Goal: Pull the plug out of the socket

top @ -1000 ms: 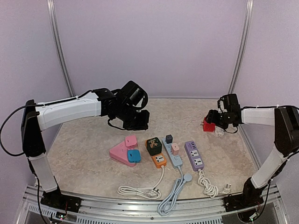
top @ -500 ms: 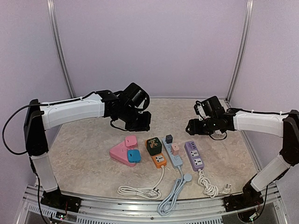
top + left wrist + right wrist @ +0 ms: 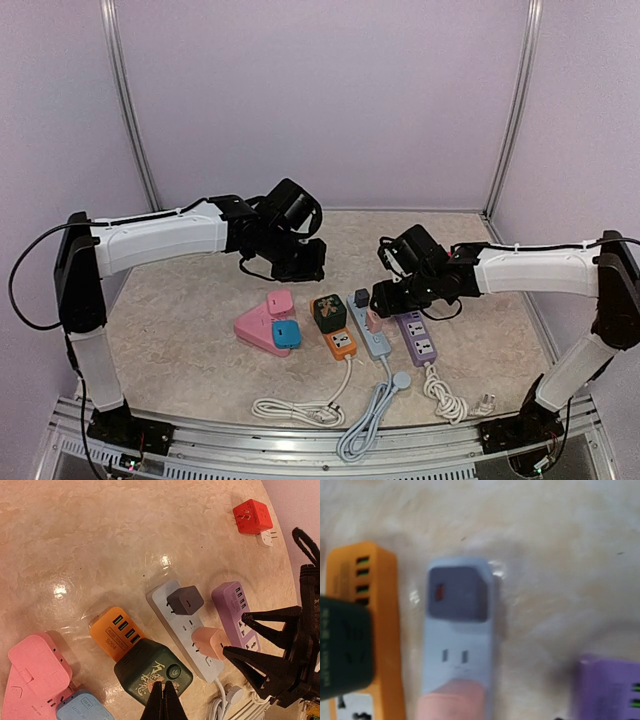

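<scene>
A marbled tabletop (image 3: pixel 180 330) is observed. A pink plug (image 3: pixel 210 642) is seated in the blue power strip (image 3: pixel 377 345), at 6 o'clock of a grey plug (image 3: pixel 361 297). The right gripper (image 3: pixel 233 634) is held close by, jaws apart; the left gripper (image 3: pixel 162 702) is pinched together, empty.

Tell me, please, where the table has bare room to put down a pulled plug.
Bare table lies left of the pink strip, behind the strips toward the back wall, and right of the purple strip. The middle row between them is crowded, the right hand hangs over it, and cords fill the near edge.
</scene>
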Action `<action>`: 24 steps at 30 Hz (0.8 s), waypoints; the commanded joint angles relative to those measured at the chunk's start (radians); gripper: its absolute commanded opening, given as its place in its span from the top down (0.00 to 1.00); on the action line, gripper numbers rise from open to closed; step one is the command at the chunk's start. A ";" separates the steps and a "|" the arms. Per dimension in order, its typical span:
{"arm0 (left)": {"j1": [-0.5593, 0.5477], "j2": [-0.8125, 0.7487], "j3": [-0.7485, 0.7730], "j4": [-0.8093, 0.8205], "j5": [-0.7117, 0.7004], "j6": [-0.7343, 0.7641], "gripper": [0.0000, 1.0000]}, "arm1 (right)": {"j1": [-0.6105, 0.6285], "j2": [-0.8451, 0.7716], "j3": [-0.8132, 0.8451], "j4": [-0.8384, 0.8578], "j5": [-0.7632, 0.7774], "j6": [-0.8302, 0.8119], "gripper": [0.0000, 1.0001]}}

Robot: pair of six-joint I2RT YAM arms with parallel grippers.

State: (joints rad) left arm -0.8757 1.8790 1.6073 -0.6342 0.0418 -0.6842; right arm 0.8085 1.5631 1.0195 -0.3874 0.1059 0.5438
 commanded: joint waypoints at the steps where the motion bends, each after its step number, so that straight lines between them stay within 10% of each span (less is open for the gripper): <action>1: 0.009 0.020 0.000 0.021 0.013 0.002 1.00 | 0.057 0.065 0.040 -0.043 0.048 0.023 0.43; 16: -0.001 0.107 0.090 0.047 0.075 0.018 1.00 | 0.094 0.105 0.021 -0.070 0.110 0.061 0.89; 24: -0.049 0.243 0.248 0.031 0.118 0.025 1.00 | 0.139 0.012 -0.096 -0.077 0.115 0.114 0.93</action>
State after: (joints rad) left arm -0.9001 2.0640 1.7943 -0.6037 0.1204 -0.6743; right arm 0.9161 1.6432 1.0054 -0.4183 0.2123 0.6125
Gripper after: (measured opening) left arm 0.005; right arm 0.225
